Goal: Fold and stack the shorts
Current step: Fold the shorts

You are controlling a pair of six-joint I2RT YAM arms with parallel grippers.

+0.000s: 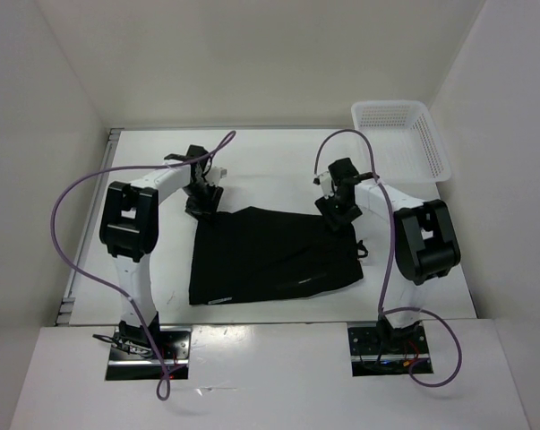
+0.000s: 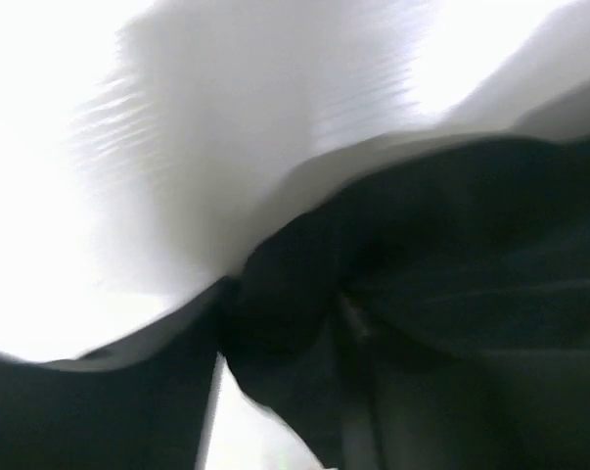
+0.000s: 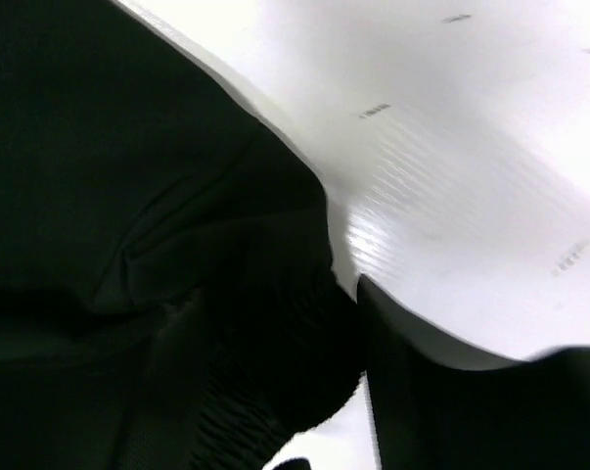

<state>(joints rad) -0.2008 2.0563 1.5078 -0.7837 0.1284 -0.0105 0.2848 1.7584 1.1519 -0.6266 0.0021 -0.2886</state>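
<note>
1. Black fabric: the shorts [image 1: 270, 255] lie spread flat on the white table [image 1: 278, 170], about mid-table, between the two arms.
2. Small white mark [image 1: 218, 300] on the shorts near the near-left hem.
3. Left gripper [image 1: 202, 202] is down at the shorts' far-left corner, at or right on the edge of the cloth.
4. Left wrist view is v. blurred. Dark shorts fabric [image 2: 451, 294] fills the lower right and bright table sits above. Fingers can't be told from cloth, so can't tell if the jaws are spread or pinching.
5. Right gripper [image 1: 338, 212] is down at the shorts' far-right corner, over the cloth edge.
6. Right wrist view: black fabric [image 3: 99, 176] fills the left half, w/ a ribbed, bunched bit low centre. A dark finger [image 3: 471, 411] shows bottom right, w/ a thin white gap between it and the bunched cloth. The other finger is lost in the black, so can't tell if it's gripping.
7. White mesh basket [image 1: 404, 134] sits at the far-right corner of the table, well apart from the shorts.
8. Purple cable [image 1: 72, 233] loops off the left arm.
</note>
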